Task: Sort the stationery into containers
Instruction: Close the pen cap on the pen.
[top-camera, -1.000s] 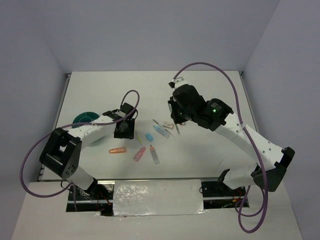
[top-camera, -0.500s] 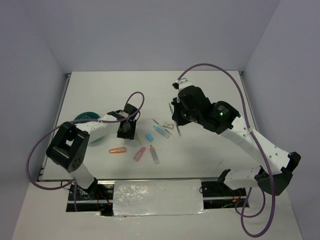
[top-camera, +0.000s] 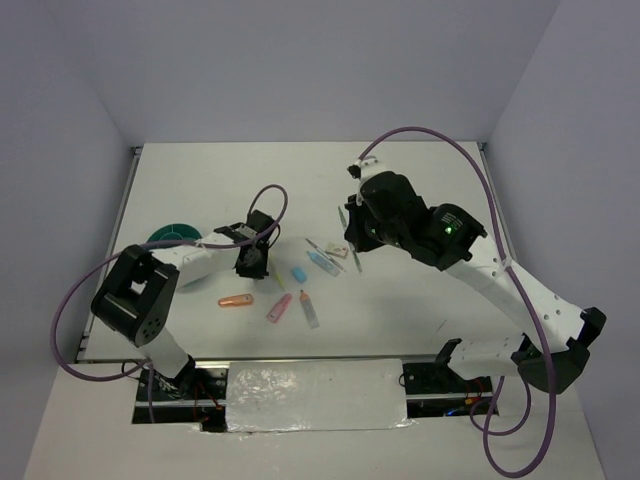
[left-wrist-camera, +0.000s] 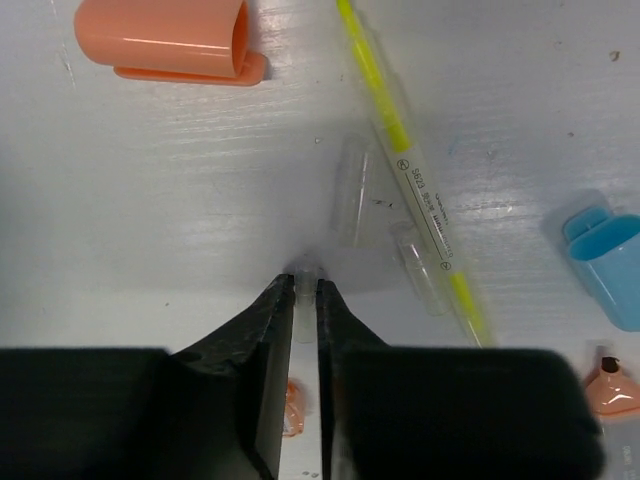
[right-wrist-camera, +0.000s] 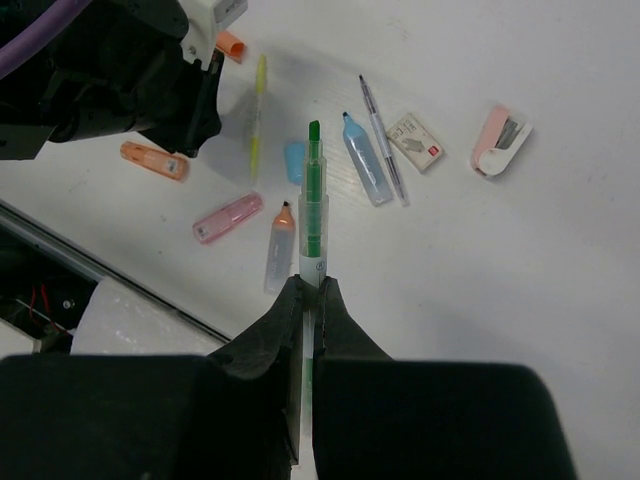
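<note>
Early yet: right hand (right-wrist-camera: 310, 287) clamps green pen (right-wrist-camera: 313, 190), left hand (left-wrist-camera: 304, 295) closes on small clear piece (left-wrist-camera: 305, 273), other stationery (top-camera: 278, 308) loose mid-desk (top-camera: 420, 180), bowl (top-camera: 168, 236) at frame left.

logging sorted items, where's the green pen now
Centre of the right wrist view: the green pen is clamped in the right claw, its tip showing beside the light-blue cap.

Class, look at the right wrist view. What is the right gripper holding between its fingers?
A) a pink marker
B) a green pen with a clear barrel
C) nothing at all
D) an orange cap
B: the right gripper is shut on the green pen, which sticks out ahead of its fingers, while the pink marker lies ungripped.
</note>
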